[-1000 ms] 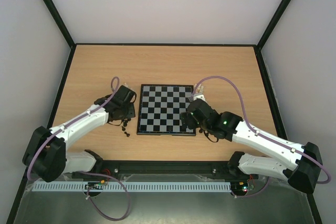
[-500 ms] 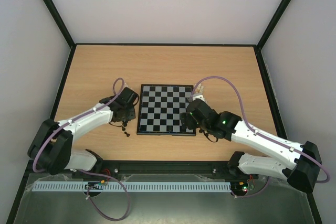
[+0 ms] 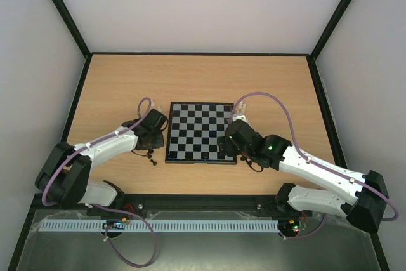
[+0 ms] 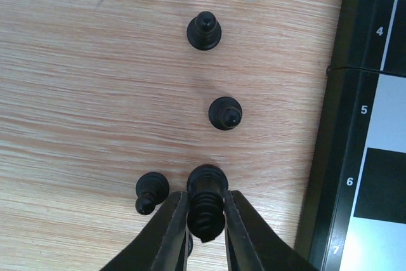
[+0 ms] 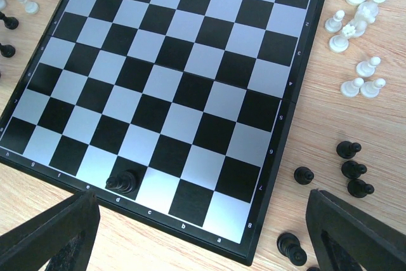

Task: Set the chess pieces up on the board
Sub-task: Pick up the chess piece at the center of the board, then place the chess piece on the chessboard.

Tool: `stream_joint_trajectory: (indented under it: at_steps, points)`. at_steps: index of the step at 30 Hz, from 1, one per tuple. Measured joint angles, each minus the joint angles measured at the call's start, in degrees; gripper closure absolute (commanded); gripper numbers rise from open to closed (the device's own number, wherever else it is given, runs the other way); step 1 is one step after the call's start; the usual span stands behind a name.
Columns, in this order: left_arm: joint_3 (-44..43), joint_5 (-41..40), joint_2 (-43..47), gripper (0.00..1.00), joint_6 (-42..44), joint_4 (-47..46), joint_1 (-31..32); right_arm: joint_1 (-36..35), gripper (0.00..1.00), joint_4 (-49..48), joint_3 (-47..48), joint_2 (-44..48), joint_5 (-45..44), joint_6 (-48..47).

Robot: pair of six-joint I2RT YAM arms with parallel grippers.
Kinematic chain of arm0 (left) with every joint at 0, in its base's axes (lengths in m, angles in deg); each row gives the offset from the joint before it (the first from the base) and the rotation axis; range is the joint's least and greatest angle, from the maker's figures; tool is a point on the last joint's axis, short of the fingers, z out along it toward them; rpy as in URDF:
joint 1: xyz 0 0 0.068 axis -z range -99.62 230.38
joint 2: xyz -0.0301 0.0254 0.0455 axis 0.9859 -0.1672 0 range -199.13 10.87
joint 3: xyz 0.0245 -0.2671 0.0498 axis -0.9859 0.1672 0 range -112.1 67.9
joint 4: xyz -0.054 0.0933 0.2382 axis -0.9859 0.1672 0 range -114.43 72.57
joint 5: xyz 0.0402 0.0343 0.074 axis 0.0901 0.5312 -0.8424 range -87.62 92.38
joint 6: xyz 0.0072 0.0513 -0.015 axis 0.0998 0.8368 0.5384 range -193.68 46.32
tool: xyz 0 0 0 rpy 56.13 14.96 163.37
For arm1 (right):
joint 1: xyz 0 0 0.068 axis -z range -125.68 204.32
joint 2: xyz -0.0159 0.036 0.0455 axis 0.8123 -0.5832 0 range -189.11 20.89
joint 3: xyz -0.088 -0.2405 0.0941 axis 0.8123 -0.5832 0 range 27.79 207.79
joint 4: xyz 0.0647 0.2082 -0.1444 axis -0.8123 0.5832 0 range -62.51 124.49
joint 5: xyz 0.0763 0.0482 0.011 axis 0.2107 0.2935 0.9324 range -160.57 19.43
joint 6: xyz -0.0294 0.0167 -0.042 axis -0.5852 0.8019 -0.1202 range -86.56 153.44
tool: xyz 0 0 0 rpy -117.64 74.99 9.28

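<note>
Left gripper [image 4: 206, 220], just left of the board [image 4: 371, 112]: fingers pressed against both sides of a black piece [image 4: 207, 198]. Right gripper [image 5: 203, 236], over the board's near edge: jaws spread wide, holding nothing. A lone dark piece [image 5: 122, 182] stands on the board; whitish pieces [image 5: 355, 11] lie beside its right rim.

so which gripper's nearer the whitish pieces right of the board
Right. Right gripper: by the board's right edge, near the whitish pieces; left gripper: off its left edge.
</note>
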Motion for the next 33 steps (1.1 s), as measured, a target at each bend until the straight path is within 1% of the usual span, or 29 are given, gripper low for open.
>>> stream_joint_trajectory:
  at_steps: [3,6,12,16,21,27,30,33]
  points:
    - [0.0,0.1,0.0,0.89,0.0,-0.3,0.0,0.0,0.11,0.0,0.0,0.0,0.0,0.0]
    - [0.0,0.1,0.0,0.97,0.2,-0.4,0.2,0.0,0.11,0.0,0.0,0.0,0.0,0.0]
    - [-0.1,-0.8,0.0,0.98,0.2,0.0,1.0,0.0,0.12,0.0,0.0,0.0,0.0,0.0]
    - [-2.0,-2.6,0.0,0.98,-0.1,2.4,3.1,0.0,0.12,0.0,0.0,0.0,0.0,0.0]
    - [-8.3,-4.5,0.5,0.98,-0.3,6.5,7.9,0.0,0.12,0.0,0.0,0.0,0.0,0.0]
    - [-13.4,-3.1,0.5,0.98,-0.5,8.6,14.0,0.0,0.12,0.1,0.0,0.7,-0.5,0.1]
    - [-15.2,-2.2,-1.6,0.97,-0.7,9.5,18.0,0.0,0.12,0.5,0.0,1.1,-1.2,0.1]
    - [-17.1,-1.6,-5.4,0.97,-1.1,9.9,21.9,0.0,0.12,0.8,0.0,1.5,-1.8,0.3]
